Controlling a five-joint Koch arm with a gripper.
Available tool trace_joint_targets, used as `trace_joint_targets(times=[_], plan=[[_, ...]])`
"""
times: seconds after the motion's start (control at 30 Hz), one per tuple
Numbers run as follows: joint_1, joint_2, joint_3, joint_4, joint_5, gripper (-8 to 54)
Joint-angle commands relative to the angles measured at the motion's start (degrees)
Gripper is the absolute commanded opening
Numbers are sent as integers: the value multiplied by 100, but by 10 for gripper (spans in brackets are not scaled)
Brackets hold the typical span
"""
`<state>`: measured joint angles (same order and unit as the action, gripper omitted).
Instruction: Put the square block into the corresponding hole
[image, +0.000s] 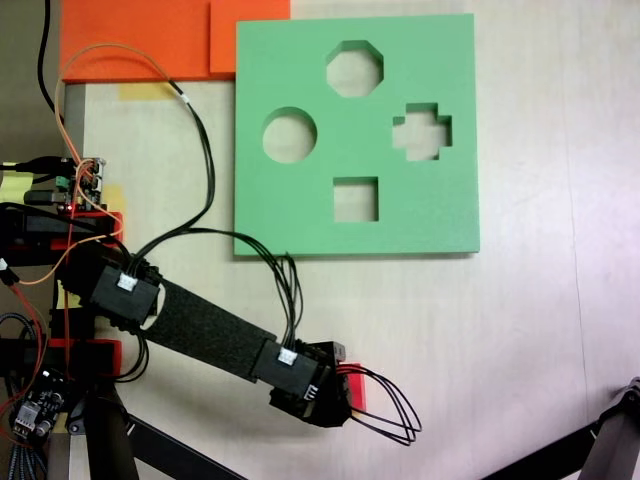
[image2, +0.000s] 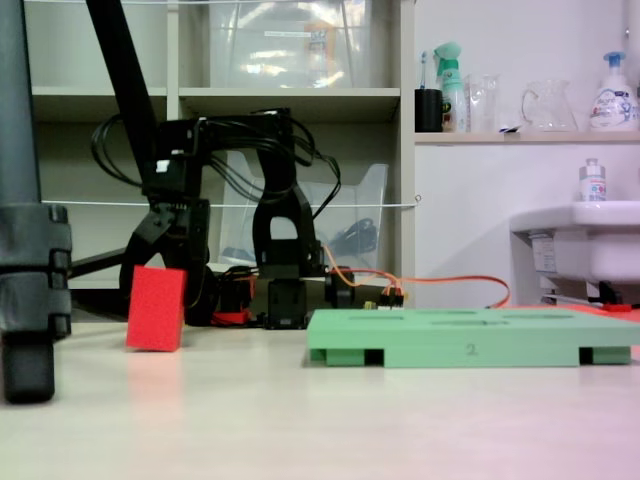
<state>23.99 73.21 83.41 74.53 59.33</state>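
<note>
The square block (image2: 157, 308), a bright red foam cube, stands on the table and leans slightly. In a fixed view my gripper (image2: 160, 262) hangs right over it. One jaw is splayed out to the cube's top left corner and the other goes down behind its right side, so the gripper is open at about the cube's width. From above, the gripper head (image: 325, 390) covers most of the block (image: 356, 390). The square cut-out (image: 356, 200) lies in the green foam board (image: 300, 215), far from the cube.
The board also has round (image: 289, 135), octagonal (image: 355, 68) and cross-shaped (image: 421, 131) cut-outs. Orange foam sheets (image: 140, 35) lie at the top left. Looped black wires (image: 395, 415) trail beside the gripper. A tripod leg (image: 605, 440) stands at the bottom right.
</note>
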Motion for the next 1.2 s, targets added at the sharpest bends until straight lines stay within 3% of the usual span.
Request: trace_joint_targets(times=[0.0,0.13,0.37,0.5,0.73,0.9,1.17], plan=[[88,176,149,26,9,265],[132,334,149,202,0,202],[9,958,185,466,211,199],[-624,1063,-896,1688,1397,192],[-2839,1696,-1248,1811,3059,192],[-4324,1433,-1714,1714,4157,192],[-4799,853,-1925,1556,4535,192]])
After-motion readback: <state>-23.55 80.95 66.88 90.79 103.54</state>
